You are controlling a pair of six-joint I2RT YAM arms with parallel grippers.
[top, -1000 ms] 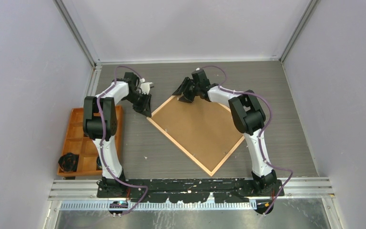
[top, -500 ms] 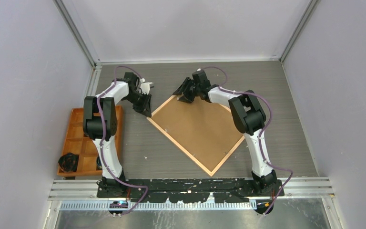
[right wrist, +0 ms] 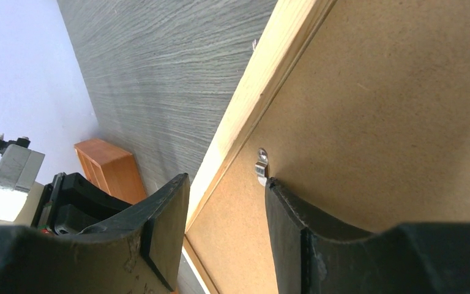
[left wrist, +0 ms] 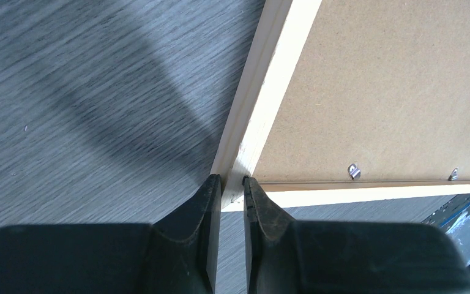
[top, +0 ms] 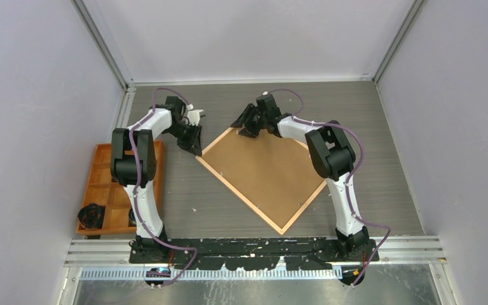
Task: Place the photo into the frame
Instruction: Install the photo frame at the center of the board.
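Observation:
The frame (top: 239, 196), thin light wood strips, lies face down on the table, turned like a diamond. A brown backing board (top: 267, 171) fills it, and the photo is hidden. My left gripper (top: 197, 147) is at the frame's left corner. In the left wrist view the left gripper (left wrist: 233, 179) is shut on the wood strip (left wrist: 269, 92) right at that corner. My right gripper (top: 241, 127) hovers open over the middle of the upper-left side. In the right wrist view the right gripper (right wrist: 227, 179) straddles the board's edge, one finger beside a metal clip (right wrist: 261, 164).
An orange compartment tray (top: 105, 184) sits at the left table edge with a black object (top: 91, 215) in a near cell. Small metal clips (left wrist: 354, 171) line the backing board's rim. Grey walls enclose the table on three sides.

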